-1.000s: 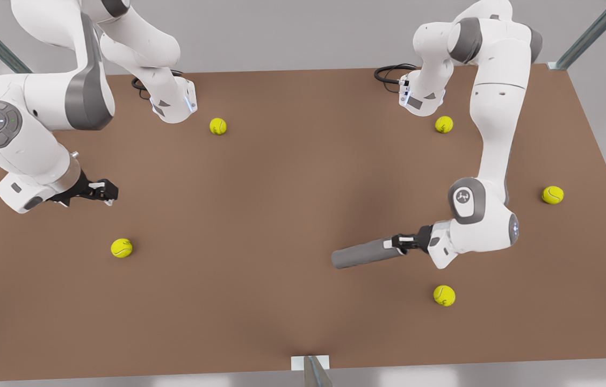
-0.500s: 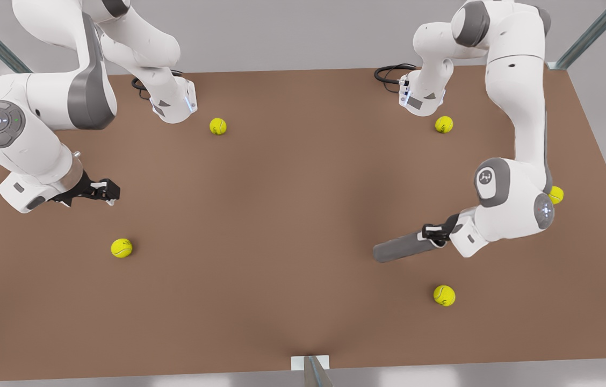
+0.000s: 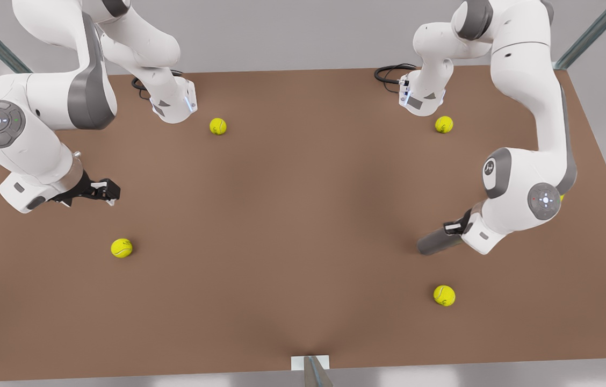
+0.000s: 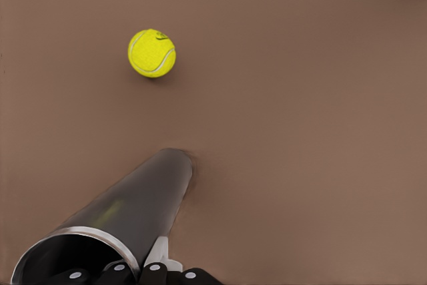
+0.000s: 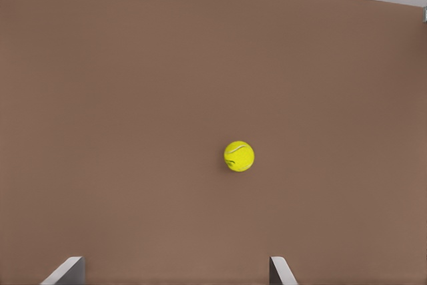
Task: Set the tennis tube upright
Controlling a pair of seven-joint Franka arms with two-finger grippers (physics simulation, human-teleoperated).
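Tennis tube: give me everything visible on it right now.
The tennis tube is a plain shiny grey cylinder with a hollow dark end ringed by a paler rim. It is tilted, not upright: the far closed end is down at the brown table, the open end raised. The left gripper is shut on its rim at the open end, at the front view's right. The nearest tennis ball lies apart from it.
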